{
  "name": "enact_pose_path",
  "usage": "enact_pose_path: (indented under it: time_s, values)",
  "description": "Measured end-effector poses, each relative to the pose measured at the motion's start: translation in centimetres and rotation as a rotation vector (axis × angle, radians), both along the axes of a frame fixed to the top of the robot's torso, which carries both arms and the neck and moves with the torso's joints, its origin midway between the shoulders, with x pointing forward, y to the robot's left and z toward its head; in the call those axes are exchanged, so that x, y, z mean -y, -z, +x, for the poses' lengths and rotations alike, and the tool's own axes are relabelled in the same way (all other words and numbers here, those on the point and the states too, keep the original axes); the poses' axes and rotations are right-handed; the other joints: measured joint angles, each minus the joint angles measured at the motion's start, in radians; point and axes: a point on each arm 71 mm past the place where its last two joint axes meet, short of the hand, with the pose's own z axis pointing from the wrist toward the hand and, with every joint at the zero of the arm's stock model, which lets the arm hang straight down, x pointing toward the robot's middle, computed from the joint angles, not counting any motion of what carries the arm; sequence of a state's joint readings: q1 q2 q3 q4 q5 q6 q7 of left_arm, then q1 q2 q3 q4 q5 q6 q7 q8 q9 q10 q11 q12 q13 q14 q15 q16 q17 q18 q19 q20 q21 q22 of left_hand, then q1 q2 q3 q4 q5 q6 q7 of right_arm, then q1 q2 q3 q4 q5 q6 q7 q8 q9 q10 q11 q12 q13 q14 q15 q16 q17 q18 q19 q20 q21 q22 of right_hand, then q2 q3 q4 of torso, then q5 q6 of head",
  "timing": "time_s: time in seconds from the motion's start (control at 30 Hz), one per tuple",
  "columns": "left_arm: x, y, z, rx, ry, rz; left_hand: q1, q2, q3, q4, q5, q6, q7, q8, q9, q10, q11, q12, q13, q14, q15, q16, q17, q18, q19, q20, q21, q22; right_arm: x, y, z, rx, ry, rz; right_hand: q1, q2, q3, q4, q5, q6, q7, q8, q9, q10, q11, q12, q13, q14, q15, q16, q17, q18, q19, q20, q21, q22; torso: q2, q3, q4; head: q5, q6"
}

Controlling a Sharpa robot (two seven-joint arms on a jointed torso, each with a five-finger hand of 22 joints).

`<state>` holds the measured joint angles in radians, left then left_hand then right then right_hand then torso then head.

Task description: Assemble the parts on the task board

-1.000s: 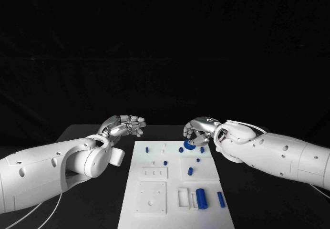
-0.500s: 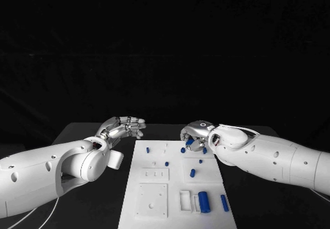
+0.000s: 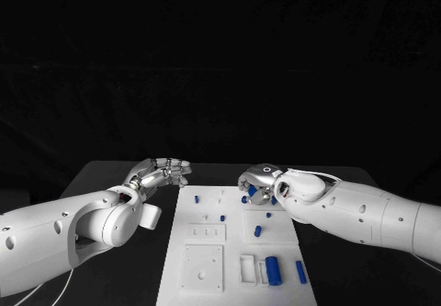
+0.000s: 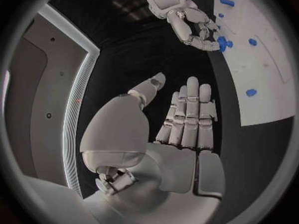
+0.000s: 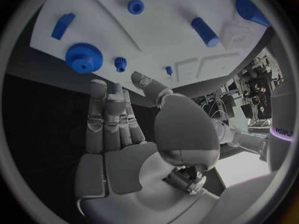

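Right robot hand (image 3: 260, 182) hovers empty, fingers apart, over task board (image 3: 207, 264) far edge; blue gear (image 5: 83, 58) lies just beyond my fingertips (image 5: 99, 88). Left robot hand (image 3: 162, 172) open beside board, farther away.

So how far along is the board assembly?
A small blue peg seems to stand in the task board already. The right hand is at the blue gear; whether it grips it is unclear. The left hand holds nothing. A big cylinder and a bar lie loose.
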<state>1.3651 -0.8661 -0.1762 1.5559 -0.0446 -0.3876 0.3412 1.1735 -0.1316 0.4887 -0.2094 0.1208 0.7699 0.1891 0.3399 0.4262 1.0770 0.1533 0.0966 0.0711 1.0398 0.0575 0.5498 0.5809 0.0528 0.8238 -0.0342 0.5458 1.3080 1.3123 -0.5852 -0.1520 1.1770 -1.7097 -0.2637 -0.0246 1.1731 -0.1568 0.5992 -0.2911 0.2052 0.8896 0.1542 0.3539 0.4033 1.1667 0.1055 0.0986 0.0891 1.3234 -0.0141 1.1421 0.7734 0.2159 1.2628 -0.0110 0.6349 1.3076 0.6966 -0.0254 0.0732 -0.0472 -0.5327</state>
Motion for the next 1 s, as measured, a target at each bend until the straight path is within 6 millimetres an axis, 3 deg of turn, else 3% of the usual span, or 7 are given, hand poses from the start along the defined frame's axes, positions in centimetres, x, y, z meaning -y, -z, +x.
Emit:
enact_pose_path:
  time_s: [0.07, 0.27, 0.6, 1.0]
  values:
    - [-0.13, 0.06, -0.02, -0.001, -0.002, 0.001, 0.000, 0.000, 0.000, 0.000, 0.000, 0.002, 0.002, 0.000, 0.000, 0.000, 0.000, 0.000, 0.000, 0.000, 0.000, 0.000, 0.000, 0.001, 0.000, 0.000, 0.000, 0.000, -0.22, 0.06, -0.04, 0.000, -0.005, -0.003, 0.000, 0.000, 0.000, 0.000, 0.000, 0.000, 0.000, 0.000, 0.000, 0.000, 0.000, 0.000, 0.000, 0.000, 0.000, 0.000, -0.001, 0.000, 0.000, 0.000, 0.000, 0.000, 0.003, -0.0031, 0.0038, -0.003, 0.001]
    - [0.06, 0.01, -0.05, -0.001, 0.003, -0.001, -0.004, -0.004, 0.000, 0.000, 0.000, 0.002, 0.002, 0.000, 0.000, 0.000, 0.000, 0.000, 0.000, 0.000, 0.000, 0.000, 0.001, 0.001, 0.000, 0.000, 0.000, 0.000, -0.13, 0.38, 0.09, -0.003, 0.001, -0.014, 0.000, 0.000, 0.000, 0.000, 0.000, 0.000, 0.000, 0.000, 0.000, 0.000, 0.000, -0.003, 0.000, 0.000, 0.000, 0.000, -0.002, 0.000, 0.000, 0.000, 0.000, 0.000, 0.012, -0.0063, 0.0082, -0.007, 0.003]
    - [0.17, 0.01, -0.05, -0.001, 0.006, -0.001, -0.008, 0.000, 0.000, 0.000, 0.000, 0.002, 0.002, 0.000, -0.001, 0.000, 0.000, -0.004, 0.000, 0.000, 0.000, 0.000, 0.001, 0.001, 0.000, 0.000, 0.000, 0.000, -0.10, 0.65, 0.21, 0.001, 0.005, -0.030, 0.000, 0.000, 0.000, 0.000, -0.015, -0.002, 0.001, 0.000, 0.000, 0.000, 0.000, -0.007, -0.001, -0.003, 0.003, 0.008, -0.008, -0.001, -0.006, -0.002, 0.004, 0.000, 0.026, -0.0082, 0.0124, -0.010, 0.004]
    - [0.17, 0.04, 0.02, -0.002, 0.006, 0.000, -0.008, 0.000, 0.003, -0.003, 0.000, 0.002, 0.002, 0.000, -0.001, 0.000, 0.000, -0.004, 0.000, 0.000, 0.000, 0.000, 0.002, 0.001, 0.000, 0.000, 0.000, 0.000, 0.46, 0.74, 0.19, 0.014, 0.016, -0.052, 0.000, 0.000, 0.003, 0.003, -0.020, -0.002, 0.001, 0.000, 0.000, 0.000, 0.000, -0.011, -0.002, -0.003, 0.003, 0.008, -0.012, -0.001, -0.006, -0.001, 0.004, 0.000, 0.039, -0.0100, 0.0125, -0.013, 0.006]
